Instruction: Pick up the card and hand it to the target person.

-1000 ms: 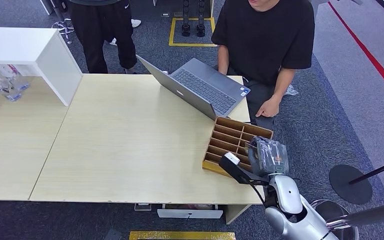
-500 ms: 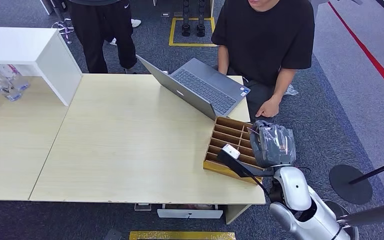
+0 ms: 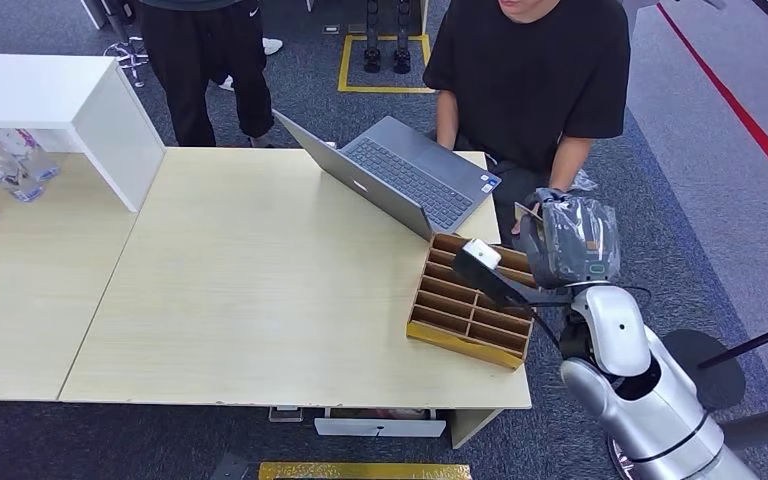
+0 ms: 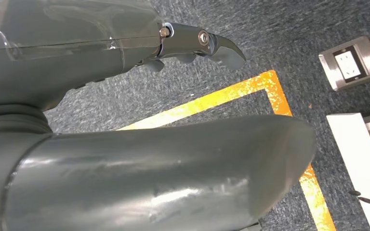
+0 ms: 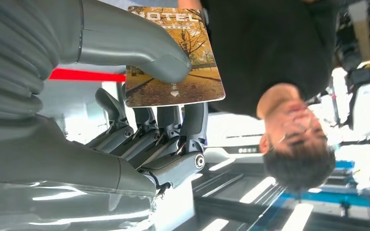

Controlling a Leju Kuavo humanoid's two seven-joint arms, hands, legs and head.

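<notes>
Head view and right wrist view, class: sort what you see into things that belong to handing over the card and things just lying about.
Belongs to the job:
hotel card
right hand, pinching the card
person in the black T-shirt
wooden slotted tray

Just lying about:
open laptop
water bottles
white shelf

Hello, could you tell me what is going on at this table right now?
The robot's right hand holds a hotel key card printed with an autumn tree scene, pinned under its thumb, raised above the slotted wooden card organizer box at the light wood table's edge. It is held toward the seated person in a black T-shirt, beside the open grey laptop. The left hand hangs over the carpet, holding nothing.
</notes>
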